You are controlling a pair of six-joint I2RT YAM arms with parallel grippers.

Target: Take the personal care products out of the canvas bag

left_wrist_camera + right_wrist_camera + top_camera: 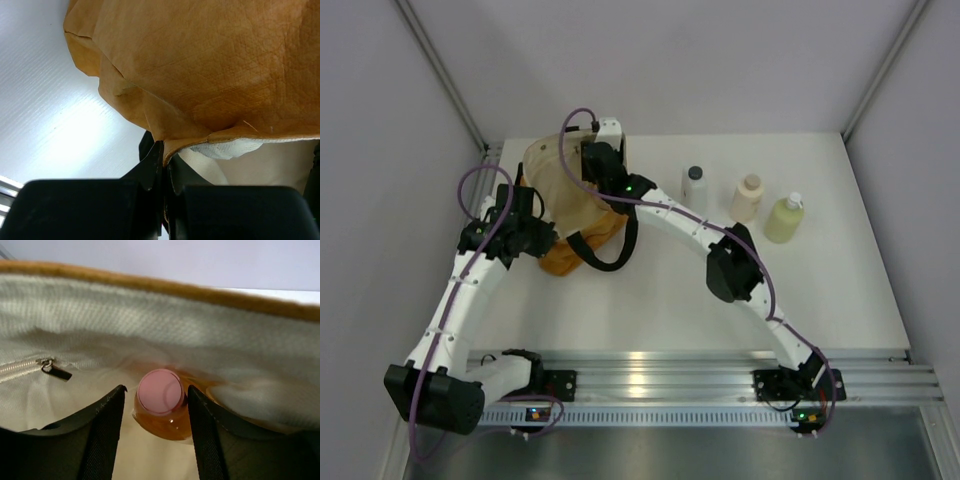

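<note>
The canvas bag (556,192) holds the orange-pink bottle (162,420), pink cap facing up. The white bottle (693,187), beige bottle (747,198) and yellow-green pump bottle (785,219) stand on the counter (650,295) right of the bag. The right fingers (106,427) reach inside the bag, spread wide astride the orange-pink bottle. The left fingers (156,170) are pinched on the bag's rim.

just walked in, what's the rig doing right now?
The left gripper is shut on the rim of the canvas bag, pinching the fabric. The right gripper is down inside the bag, open, with a finger on either side of the orange-pink bottle. It is not clamped on the bottle yet. The white bottle, beige bottle and yellow-green pump bottle stand in a row on the table, outside the bag on its right.
</note>
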